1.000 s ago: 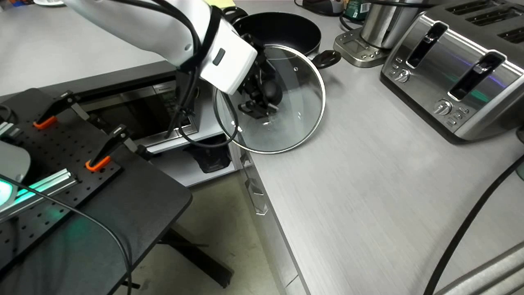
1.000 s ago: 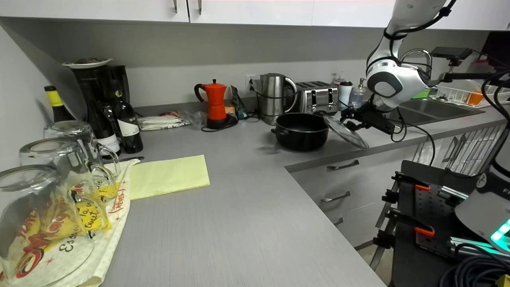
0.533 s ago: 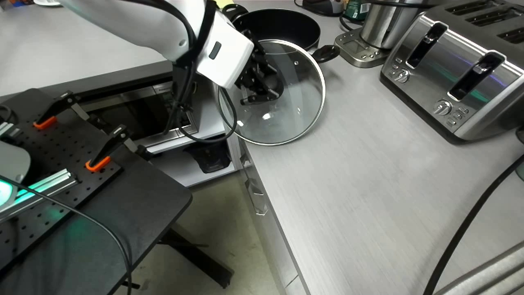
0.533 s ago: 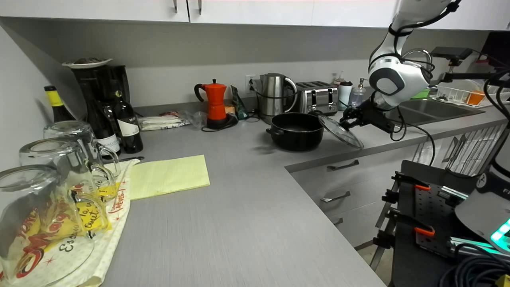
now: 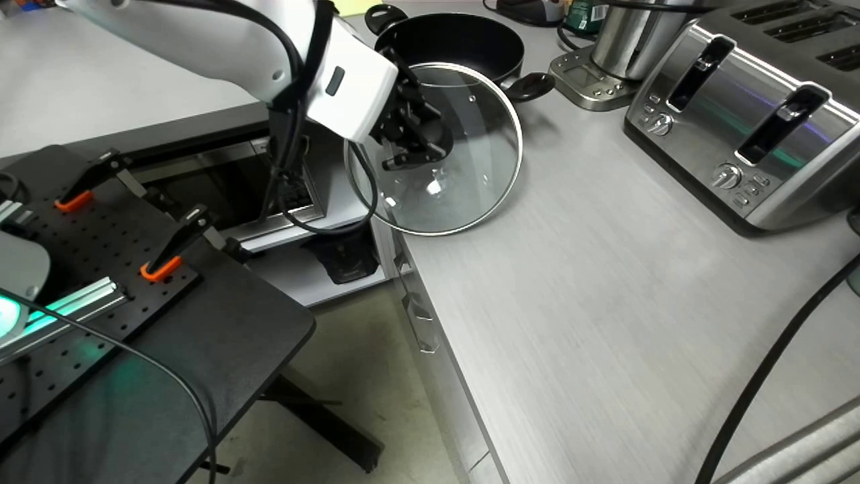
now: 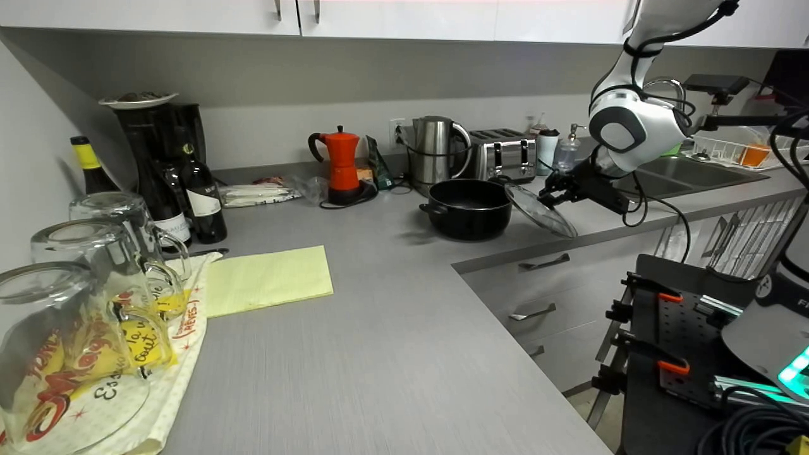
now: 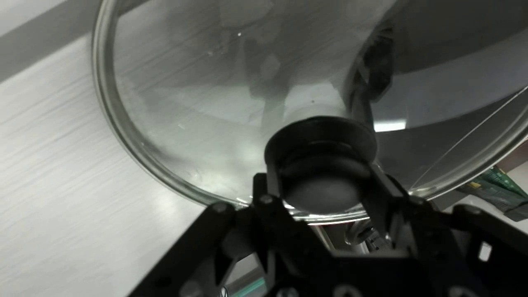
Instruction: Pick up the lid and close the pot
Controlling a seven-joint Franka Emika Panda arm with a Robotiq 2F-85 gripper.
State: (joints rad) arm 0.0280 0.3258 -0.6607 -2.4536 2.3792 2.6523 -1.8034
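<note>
In an exterior view: round clear-glass lid (image 5: 470,185), tilted, on near side of wide black pot (image 5: 463,44). In an exterior view: black pincer (image 6: 546,193) right of pot, lid between; likely move: left, levelling. Wrist view: 2 fingers (image 7: 384,199) clamped on lid's black knob (image 7: 321,163).

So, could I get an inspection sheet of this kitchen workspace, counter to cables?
Surface: grey counter, turning a corner.
Job's things: black pot, uncovered; glass lid, tilted beside it, contact unclear.
Clutter: silver toaster, orange coffee maker, yellow sheet, dark bottles.
Claw: around the lid's black knob, apparently gripping it.
Cables: black, strapped along the arm, one loop overlapping the lid in an exterior view.
Surroundings: white cabinets above, drawers below.
</note>
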